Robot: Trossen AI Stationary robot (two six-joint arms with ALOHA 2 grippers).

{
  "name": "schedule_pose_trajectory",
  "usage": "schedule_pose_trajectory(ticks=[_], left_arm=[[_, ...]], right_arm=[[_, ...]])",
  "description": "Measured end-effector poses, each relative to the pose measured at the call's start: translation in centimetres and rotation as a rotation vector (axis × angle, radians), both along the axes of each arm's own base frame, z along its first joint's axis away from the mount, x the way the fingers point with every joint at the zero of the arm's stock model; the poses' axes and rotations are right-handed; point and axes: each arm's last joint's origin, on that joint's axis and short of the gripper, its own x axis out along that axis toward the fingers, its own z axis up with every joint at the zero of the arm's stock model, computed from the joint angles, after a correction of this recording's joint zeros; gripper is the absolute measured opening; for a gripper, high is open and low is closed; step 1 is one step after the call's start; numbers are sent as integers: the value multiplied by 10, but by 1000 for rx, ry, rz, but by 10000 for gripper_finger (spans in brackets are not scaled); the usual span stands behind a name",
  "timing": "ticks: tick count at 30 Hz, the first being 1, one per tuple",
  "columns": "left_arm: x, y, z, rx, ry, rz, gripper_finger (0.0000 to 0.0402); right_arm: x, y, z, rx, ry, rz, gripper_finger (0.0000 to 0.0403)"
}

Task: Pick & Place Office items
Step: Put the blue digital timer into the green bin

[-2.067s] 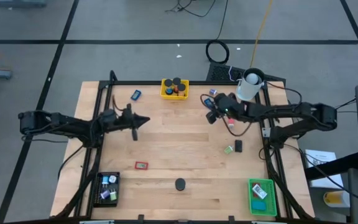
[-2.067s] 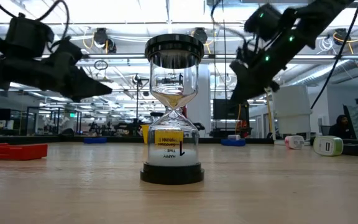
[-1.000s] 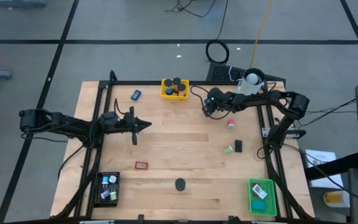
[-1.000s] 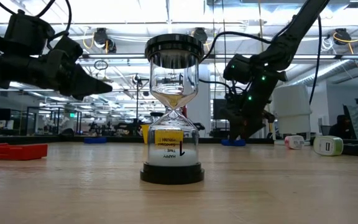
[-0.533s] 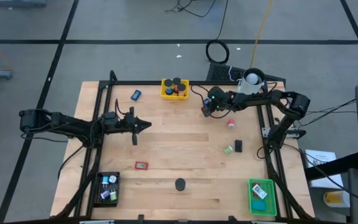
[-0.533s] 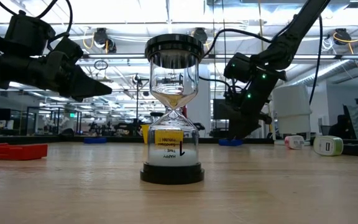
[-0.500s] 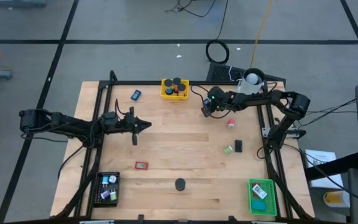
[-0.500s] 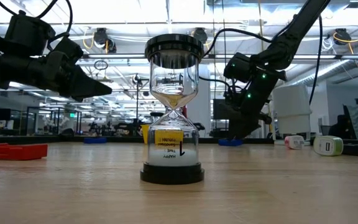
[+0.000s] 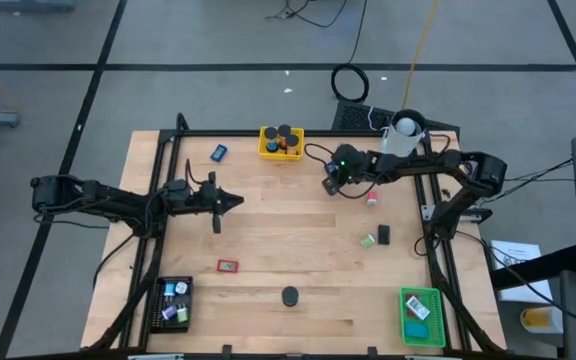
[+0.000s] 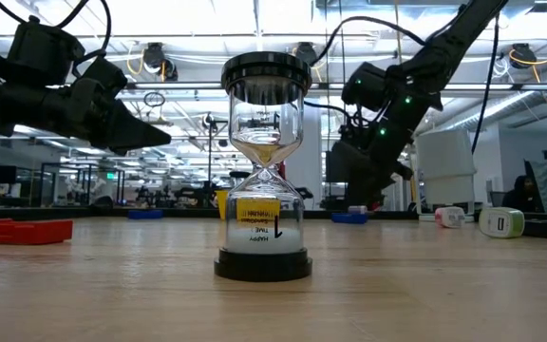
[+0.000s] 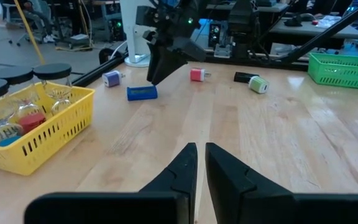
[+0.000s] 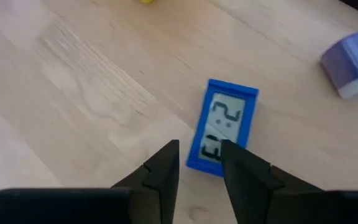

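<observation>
Left arm is idling over the table's left half. The left gripper [image 11: 201, 147] is hovering clear of the wood, its fingers pinched nearly together and carrying nothing. We are leaving it out of this step.

Moving right, the yellow tray [image 9: 263, 143] is sitting at the far edge, already holding a few pieces.

Next, the step in hand: we are picking the blue digital timer [image 12: 224, 127]. It is lying flat on the wood, near the far edge, between the yellow tray and the white cup [image 9: 400, 140]. The right gripper [image 12: 197, 146] is poised just above the timer's near end, its fingers parted by a narrow gap and gripping nothing.

To do this well, we are suggesting:
- spreading the fingers wider than the timer's short side
- squaring the wrist to its long edges
- dropping until the tips are nearly touching the wood before squeezing

The purple block [image 12: 350, 62] is lying just beside the timer, so we are watching for a nudge. We cannot tell which tray is the destination.
</observation>
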Motion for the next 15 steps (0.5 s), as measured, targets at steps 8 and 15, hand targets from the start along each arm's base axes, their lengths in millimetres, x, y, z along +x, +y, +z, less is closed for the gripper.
schedule_pose_trajectory(ticks=[8,15], left_arm=[[0,0,0,0,2,0,42],[0,0,0,3,2,0,42]], right_arm=[[1,2,1,-79,24,-77,145],[2,3,1,-92,8,-165,225]])
